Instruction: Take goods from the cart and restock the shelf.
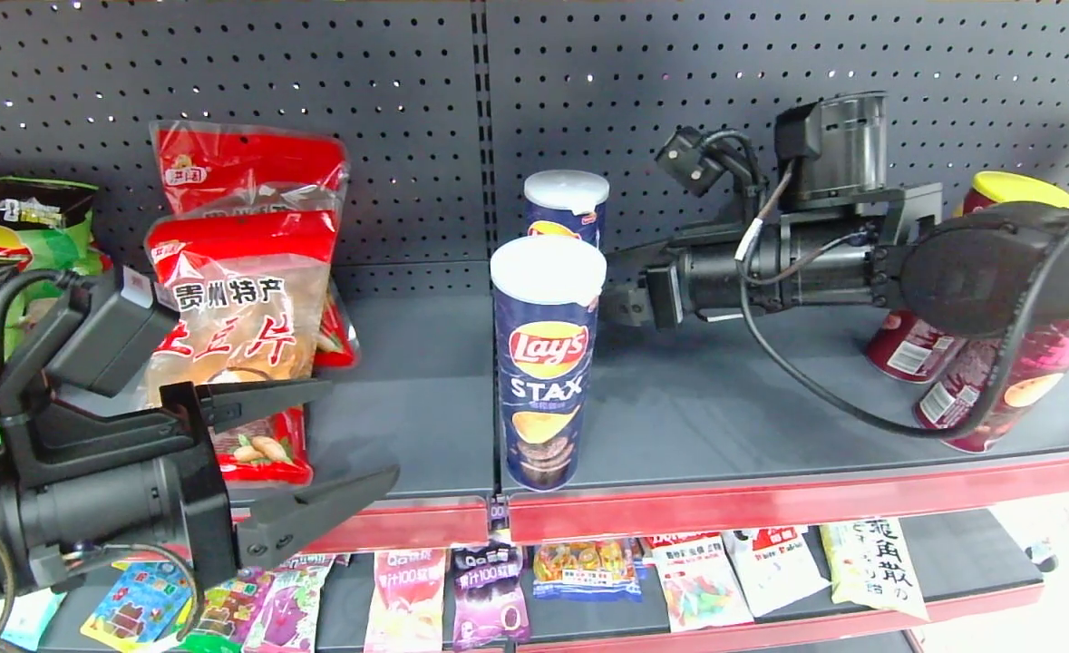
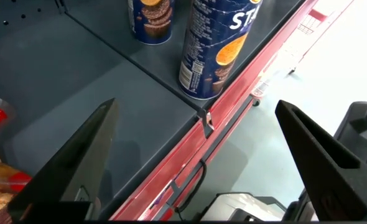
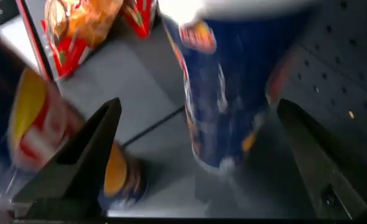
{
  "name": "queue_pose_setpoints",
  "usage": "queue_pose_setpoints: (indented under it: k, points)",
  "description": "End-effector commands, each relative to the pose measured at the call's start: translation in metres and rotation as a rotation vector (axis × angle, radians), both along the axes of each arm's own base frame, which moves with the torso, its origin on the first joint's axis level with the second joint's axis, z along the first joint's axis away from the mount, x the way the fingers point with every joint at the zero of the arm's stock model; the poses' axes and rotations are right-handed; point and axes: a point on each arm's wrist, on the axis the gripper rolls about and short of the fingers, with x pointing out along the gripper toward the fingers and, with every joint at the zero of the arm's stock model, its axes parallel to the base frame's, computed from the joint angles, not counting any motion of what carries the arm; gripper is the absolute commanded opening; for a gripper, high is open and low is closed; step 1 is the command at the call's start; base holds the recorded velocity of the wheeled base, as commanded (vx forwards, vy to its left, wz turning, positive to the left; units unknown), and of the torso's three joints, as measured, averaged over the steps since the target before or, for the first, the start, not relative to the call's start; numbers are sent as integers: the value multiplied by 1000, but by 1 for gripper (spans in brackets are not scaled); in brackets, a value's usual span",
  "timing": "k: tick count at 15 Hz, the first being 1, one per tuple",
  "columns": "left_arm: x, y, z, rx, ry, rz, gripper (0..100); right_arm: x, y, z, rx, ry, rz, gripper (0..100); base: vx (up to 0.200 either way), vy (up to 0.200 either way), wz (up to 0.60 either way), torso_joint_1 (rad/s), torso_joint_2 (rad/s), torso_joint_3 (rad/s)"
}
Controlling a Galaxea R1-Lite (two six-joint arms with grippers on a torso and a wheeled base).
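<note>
Two blue chip cans with white lids stand on the upper shelf (image 1: 770,494). The front can (image 1: 548,363) is near the red edge and the rear can (image 1: 567,207) is by the pegboard. My right gripper (image 1: 617,305) reaches in from the right, level with the cans. In the right wrist view the right gripper (image 3: 196,106) is open, with the rear can (image 3: 227,93) between its fingers and clear of both. The front can (image 3: 46,143) lies off to one side. My left gripper (image 1: 348,435) is open and holds nothing, at the shelf's front edge left of the front can (image 2: 218,43).
Red snack bags (image 1: 244,299) stand left of the cans, with green chip bags (image 1: 8,245) at the far left. Maroon cans (image 1: 996,363) with a yellow lid lean at the right. Small packets (image 1: 588,571) line the lower shelf. Bare shelf board (image 1: 425,399) lies between bags and cans.
</note>
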Motion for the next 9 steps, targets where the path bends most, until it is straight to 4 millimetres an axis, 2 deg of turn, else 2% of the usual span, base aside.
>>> queue_pose_setpoints:
  k: [1, 2, 5, 6, 7, 8, 9]
  points:
    - [7, -3, 1, 6, 1, 1, 100, -20, -22, 11, 6, -14, -30, 100, 0, 0, 0, 0, 0, 0]
    - [8, -4, 2, 7, -4, 10, 100, -27, -28, 12, 3, -10, -41, 100, 0, 0, 0, 0, 0, 0]
    - [12, -5, -4, 26, 18, 35, 100, -71, -60, 0, -40, 29, -123, 100, 0, 0, 0, 0, 0, 0]
    - [17, -7, -7, 42, 30, 56, 100, -96, -73, -7, -52, 44, -130, 100, 0, 0, 0, 0, 0, 0]
    - [20, -8, -9, 52, 37, 60, 100, -104, -77, -10, -55, 50, -130, 100, 0, 0, 0, 0, 0, 0]
    - [27, -11, -17, 84, 57, 71, 100, -136, -91, -16, -56, 46, -127, 100, 0, 0, 0, 0, 0, 0]
    - [30, -13, -20, 96, 66, 69, 100, -148, -97, -18, -53, 41, -127, 100, 0, 0, 0, 0, 0, 0]
